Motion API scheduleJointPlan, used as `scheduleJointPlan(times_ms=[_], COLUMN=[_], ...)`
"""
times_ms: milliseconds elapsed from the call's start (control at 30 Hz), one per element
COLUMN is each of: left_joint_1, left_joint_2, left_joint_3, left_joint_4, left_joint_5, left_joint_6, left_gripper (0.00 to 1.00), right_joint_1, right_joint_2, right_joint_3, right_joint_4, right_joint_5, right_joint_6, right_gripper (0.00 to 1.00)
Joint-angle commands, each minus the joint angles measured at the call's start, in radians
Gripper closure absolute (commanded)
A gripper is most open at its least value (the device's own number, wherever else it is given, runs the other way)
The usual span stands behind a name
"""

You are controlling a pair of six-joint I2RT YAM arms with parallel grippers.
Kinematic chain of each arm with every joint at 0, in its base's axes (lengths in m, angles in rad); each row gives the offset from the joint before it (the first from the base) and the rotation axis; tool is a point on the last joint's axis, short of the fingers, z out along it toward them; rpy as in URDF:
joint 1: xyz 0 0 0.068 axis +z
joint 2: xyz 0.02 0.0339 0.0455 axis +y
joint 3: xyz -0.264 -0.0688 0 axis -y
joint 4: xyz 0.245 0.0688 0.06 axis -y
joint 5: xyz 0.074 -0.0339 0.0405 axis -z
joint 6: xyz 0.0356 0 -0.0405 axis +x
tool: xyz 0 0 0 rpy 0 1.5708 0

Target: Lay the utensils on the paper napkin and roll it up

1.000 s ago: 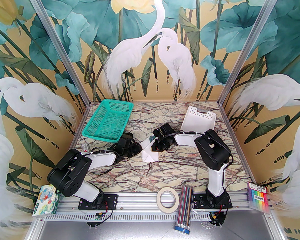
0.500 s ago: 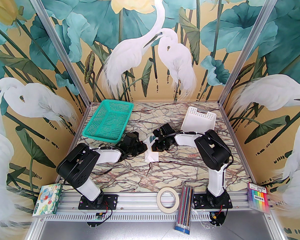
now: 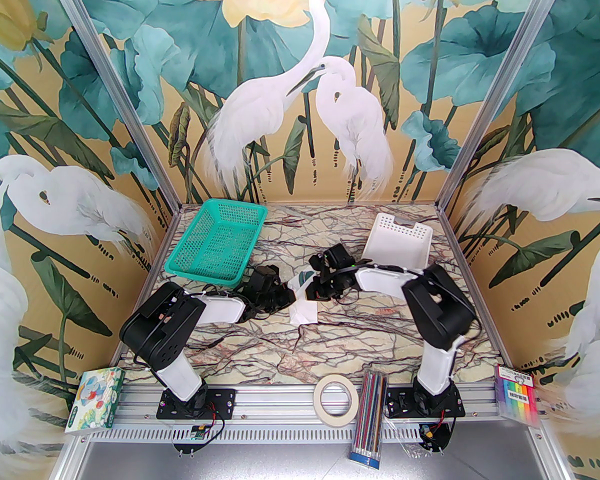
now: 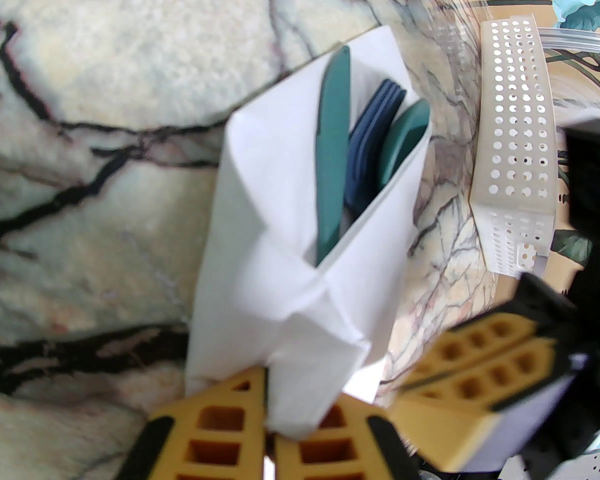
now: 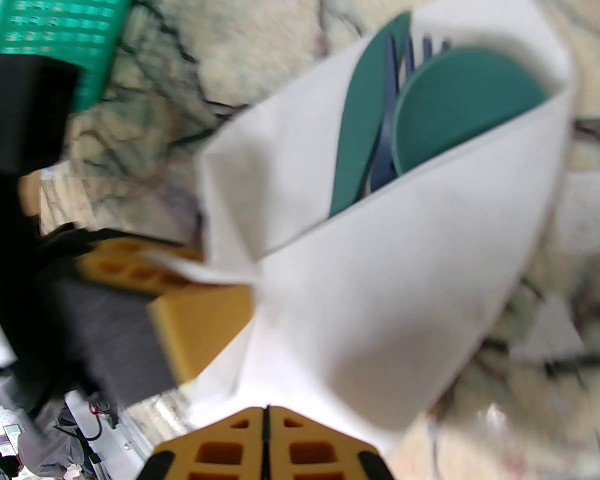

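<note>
The utensils (image 4: 365, 158) are seen already inside the paper napkin (image 4: 290, 268), which is folded around them into a loose cone. A teal spoon (image 5: 465, 103), a navy fork (image 5: 391, 118) and a flat teal utensil (image 4: 332, 153), perhaps a knife, stand out of its open mouth. The placing step is therefore judged done. The rolling is judged well advanced but unfinished, since the wrap gapes at the top and a flap hangs loose. The bundle is found at the middle of the bench (image 3: 330, 353), between the two hands. The left hand (image 4: 269, 433) is closed on the napkin's left side edge. The right hand (image 5: 265, 433) is closed too, at the napkin's edge; whether paper is pinched there cannot be told. Tightening the roll and tucking the flap are judged to remain.
</note>
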Motion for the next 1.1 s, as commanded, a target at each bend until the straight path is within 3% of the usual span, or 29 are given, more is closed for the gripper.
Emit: scheduleJointPlan(times_ms=[0,300,1067], left_joint_1=[-0.005,-0.005,-0.004], left_joint_2=[0.025,0.020,-0.010], left_joint_3=[0.017,0.020,0.032], left_joint_4=[-0.057,-0.066,-0.090], left_joint_5=[-0.019,-0.021,-0.025], left_joint_6=[0.004,0.008,0.035], left_gripper=[0.90,0.90,0.90], right_joint_1=[-0.007,0.009,0.028], right_joint_2=[-0.047,-0.044,-0.025], right_joint_3=[-0.070,-0.159,-0.234], right_joint_4=[0.001,0.076,0.078], right_joint_5=[-0.018,-0.059,0.001], right_joint_6=[0.022,0.058,0.063], right_gripper=[0.92,0.95,0.96])
